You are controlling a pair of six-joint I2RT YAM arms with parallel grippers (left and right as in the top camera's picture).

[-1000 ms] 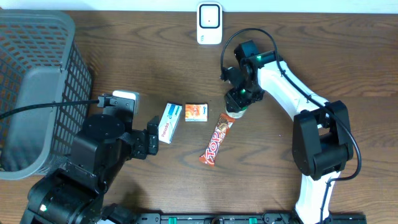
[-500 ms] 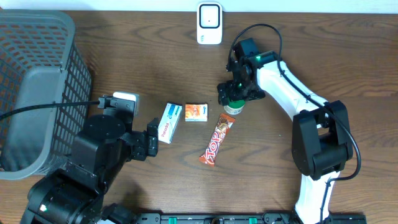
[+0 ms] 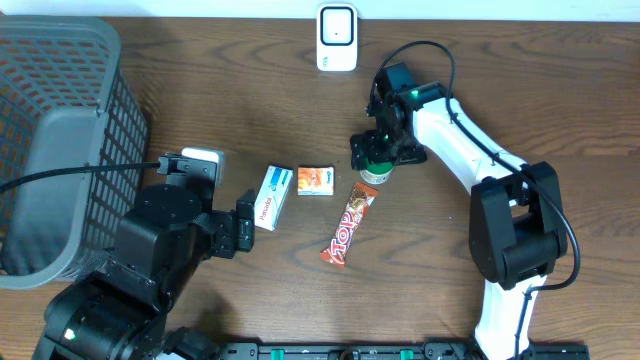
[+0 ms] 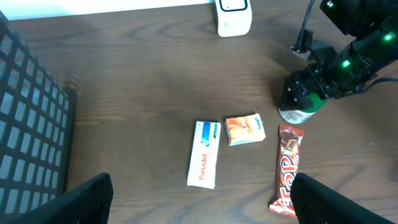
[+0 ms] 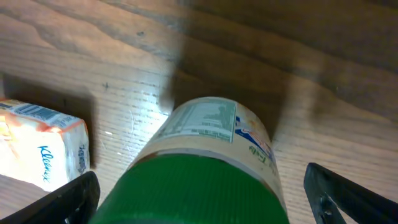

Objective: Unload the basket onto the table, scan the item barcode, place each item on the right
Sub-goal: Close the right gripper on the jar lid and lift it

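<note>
Where the right end effector hangs low over the surface, one jar stands right under it. That jar has a green lid and a pale label with small print. Seen from the right wrist, the two fingers are spread wide, one on each side of the jar. Neither one touches it. So the right end effector is let go and grips nothing. The jar stands near the middle of the surface, between the scanner and the candy bar, and well apart from the scanner.

One white scanner stands at the far edge.

Three more things lie near the jar. One candy bar in a red and orange wrapper lies just beside it, with its top end close to the jar. One small orange Kleenex pack lies to the left of the jar. One white and blue Panadol box lies just beside that pack. That makes four small things in all.

One big grey basket stands on the left side.

The left end effector has the Panadol box in front of it and does not touch it. Its two fingers are spread wide with nothing between them, so it is let go too.
</note>
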